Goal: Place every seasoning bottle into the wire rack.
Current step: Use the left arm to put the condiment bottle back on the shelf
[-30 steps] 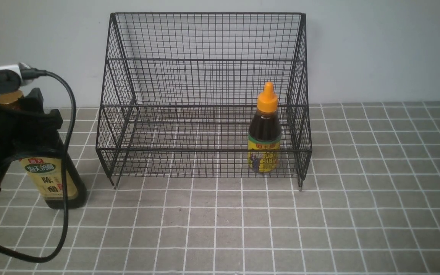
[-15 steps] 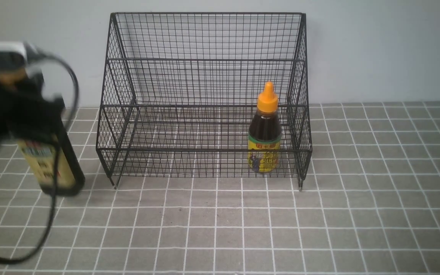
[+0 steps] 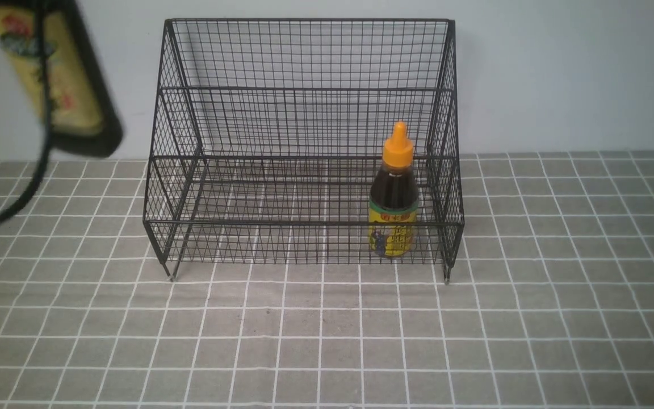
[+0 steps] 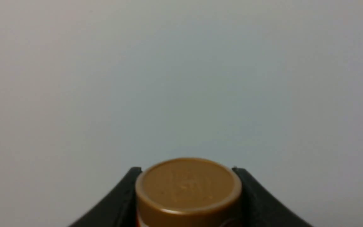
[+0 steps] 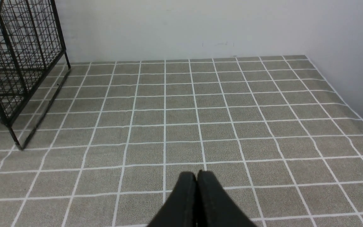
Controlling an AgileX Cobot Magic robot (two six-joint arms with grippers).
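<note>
The tall seasoning bottle point(image 3: 57, 79), dark with a beige-green label, hangs tilted in the air at the upper left of the front view, left of the wire rack point(image 3: 304, 57) and clear of the table. In the left wrist view its gold cap point(image 4: 187, 186) sits between the two black fingers of my left gripper point(image 4: 186, 170), which is shut on the bottle just below the cap. The short seasoning bottle point(image 3: 393, 199), with an orange nozzle cap and yellow label, stands upright in the rack's lower tier at the right. My right gripper point(image 5: 197, 172) is shut and empty over bare tiles.
A black cable point(image 3: 34, 165) hangs from the left arm down past the bottle. The grey tiled table point(image 3: 327, 341) spreads in front of the rack. A white wall stands close behind it. In the right wrist view the rack's right end point(image 5: 20, 63) stands off to the side.
The left gripper has lifted the tall bottle off the table, from beside the rack's front left foot up to the top left of the front view. The bottle now leans.
</note>
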